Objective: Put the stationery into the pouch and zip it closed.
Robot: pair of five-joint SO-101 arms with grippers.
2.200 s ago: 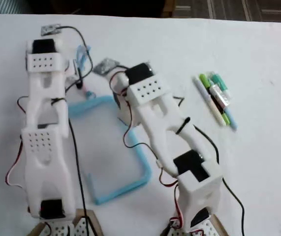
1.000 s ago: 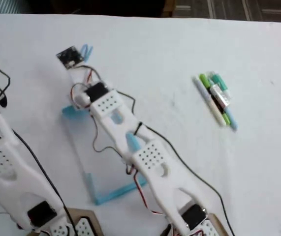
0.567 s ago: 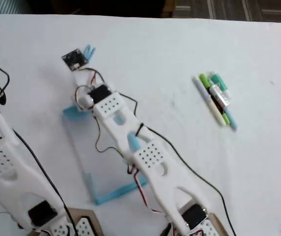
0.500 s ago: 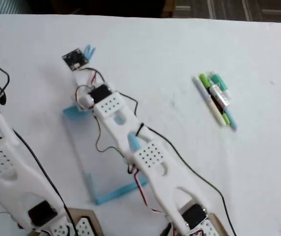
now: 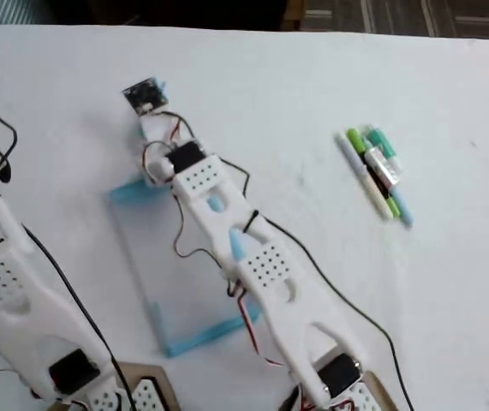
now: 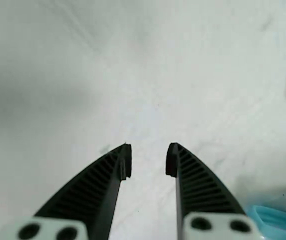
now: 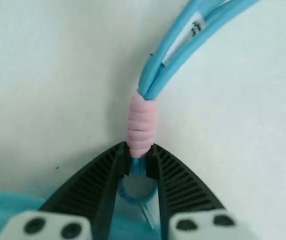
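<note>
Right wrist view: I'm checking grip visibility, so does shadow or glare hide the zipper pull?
Right wrist view: no glare; the pink zipper pull is evenly lit between the tips of the right gripper. Left wrist view: a soft shadow dims part of the table near the open left gripper.

Pouch [image 5: 154, 257] partly beneath the right arm [image 5: 265, 270], left arm [image 5: 13, 291] partly off-frame.

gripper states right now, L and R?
Left gripper: open, holding nothing.
Right gripper: closed on the pouch's pink zipper pull.
</note>
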